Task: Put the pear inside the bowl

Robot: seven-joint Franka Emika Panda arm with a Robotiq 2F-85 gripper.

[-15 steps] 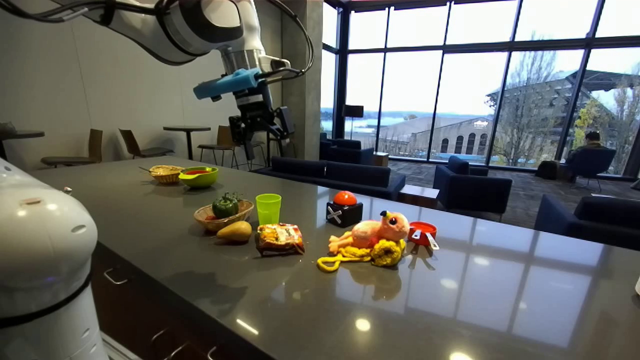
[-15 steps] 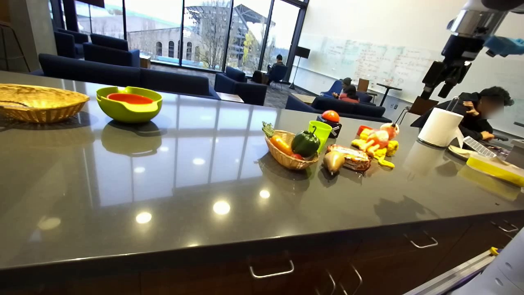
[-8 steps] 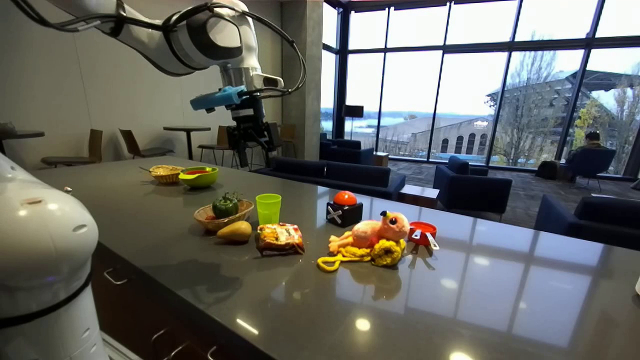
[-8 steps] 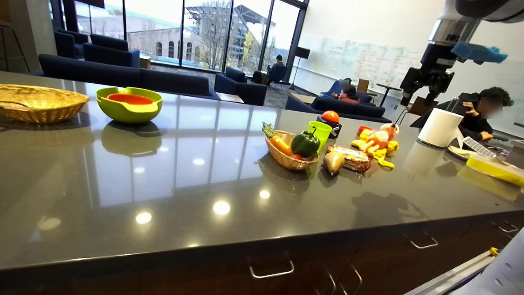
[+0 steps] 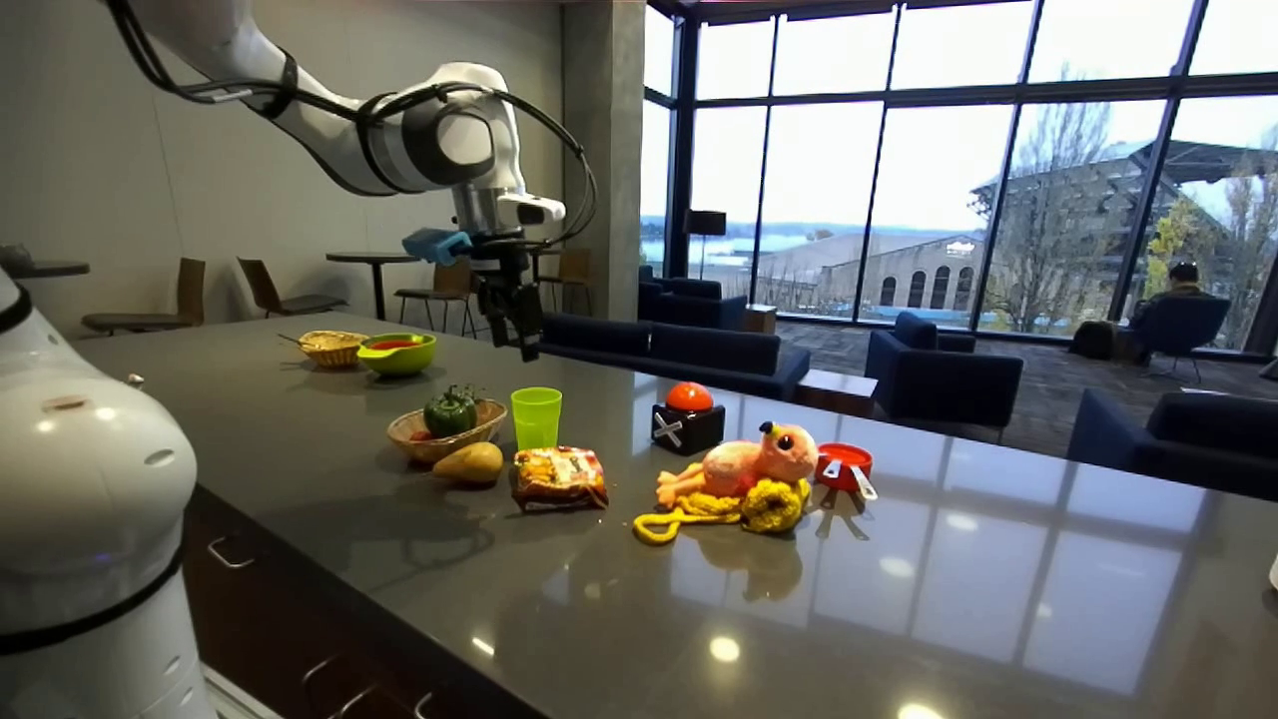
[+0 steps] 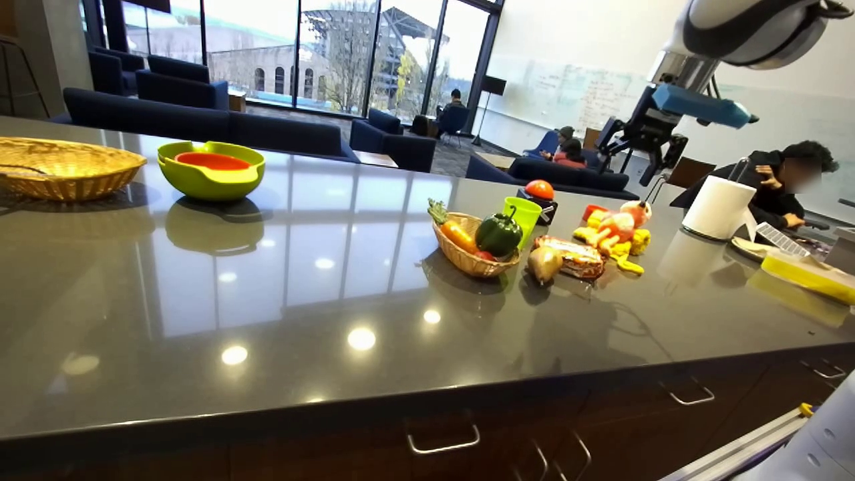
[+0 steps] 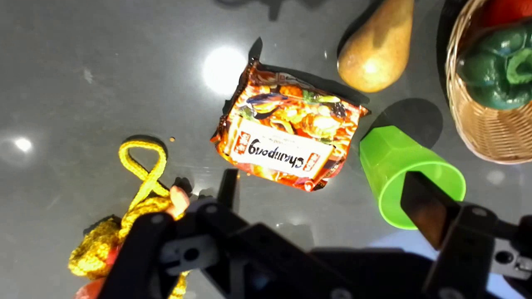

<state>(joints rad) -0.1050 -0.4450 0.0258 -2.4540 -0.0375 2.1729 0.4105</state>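
Note:
The brown-yellow pear (image 5: 469, 463) lies on its side on the grey counter, beside a small wicker basket. It also shows in an exterior view (image 6: 545, 264) and at the top of the wrist view (image 7: 376, 47). The green bowl (image 5: 397, 358) with a red inside stands farther along the counter; it also shows in an exterior view (image 6: 212, 184) and is out of the wrist view. My gripper (image 7: 328, 199) is open and empty, high above the counter. In the wrist view its fingers (image 7: 428, 207) stand wide apart, below the snack packet and over the cup.
The wicker basket (image 6: 474, 266) with a green pepper and a carrot touches or nearly touches the pear's side. A green cup (image 5: 536, 419), a snack packet (image 5: 559, 477), a black box with a red dome (image 5: 689, 424) and a pink plush bird (image 5: 749, 464) stand close by. Another basket (image 6: 67, 177) is beside the bowl.
The arm has come down and the gripper has moved lower, toward the cup and packet, and turned. The pear, bowl and other objects have not moved.

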